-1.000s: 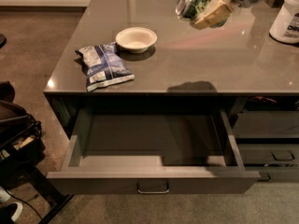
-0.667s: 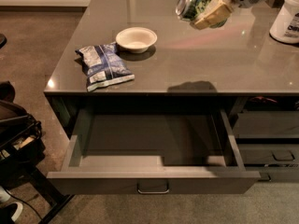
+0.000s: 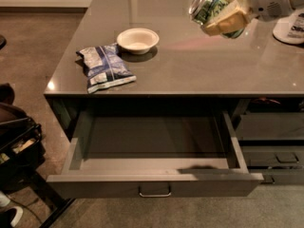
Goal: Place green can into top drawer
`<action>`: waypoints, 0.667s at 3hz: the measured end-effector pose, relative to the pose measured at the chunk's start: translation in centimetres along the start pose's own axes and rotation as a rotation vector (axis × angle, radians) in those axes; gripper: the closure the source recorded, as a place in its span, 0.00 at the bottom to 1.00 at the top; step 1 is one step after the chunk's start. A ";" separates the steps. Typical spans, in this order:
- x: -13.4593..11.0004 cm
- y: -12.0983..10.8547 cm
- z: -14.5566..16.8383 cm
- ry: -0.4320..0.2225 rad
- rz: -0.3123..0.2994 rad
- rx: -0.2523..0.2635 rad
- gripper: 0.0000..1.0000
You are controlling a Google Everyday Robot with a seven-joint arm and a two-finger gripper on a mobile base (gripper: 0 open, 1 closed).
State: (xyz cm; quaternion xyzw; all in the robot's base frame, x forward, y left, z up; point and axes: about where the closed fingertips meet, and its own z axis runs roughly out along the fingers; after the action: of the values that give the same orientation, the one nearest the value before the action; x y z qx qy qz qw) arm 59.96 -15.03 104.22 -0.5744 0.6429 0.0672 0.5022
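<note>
The green can (image 3: 206, 6) is held tilted on its side in the air above the right part of the grey counter (image 3: 190, 70), its silver end facing left. My gripper (image 3: 227, 9) is shut on the can, with cream-coloured fingers (image 3: 227, 20) around its body; the arm comes in from the top right. The top drawer (image 3: 154, 167) is pulled open below the counter's front edge, its grey interior bare and its silver bar handle (image 3: 155, 193) at the centre front. The can is higher than the drawer and behind its right part.
A white bowl (image 3: 137, 39) and a blue-and-silver snack bag (image 3: 104, 68) lie on the counter's left part. A white container (image 3: 292, 27) stands at the right edge. Narrower dark drawers (image 3: 273, 144) are to the right. Dark gear (image 3: 16, 146) sits on the floor at left.
The gripper with the can has moved slightly right and nearer; nothing else has moved.
</note>
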 end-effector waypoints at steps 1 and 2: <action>0.5 3.6 -2.5 0.036 0.189 0.065 1.00; 3.1 6.4 -1.0 0.077 0.262 0.015 1.00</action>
State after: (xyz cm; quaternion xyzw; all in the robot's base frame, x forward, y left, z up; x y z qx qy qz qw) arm 54.74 -15.62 99.31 -0.4839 0.7317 0.1050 0.4684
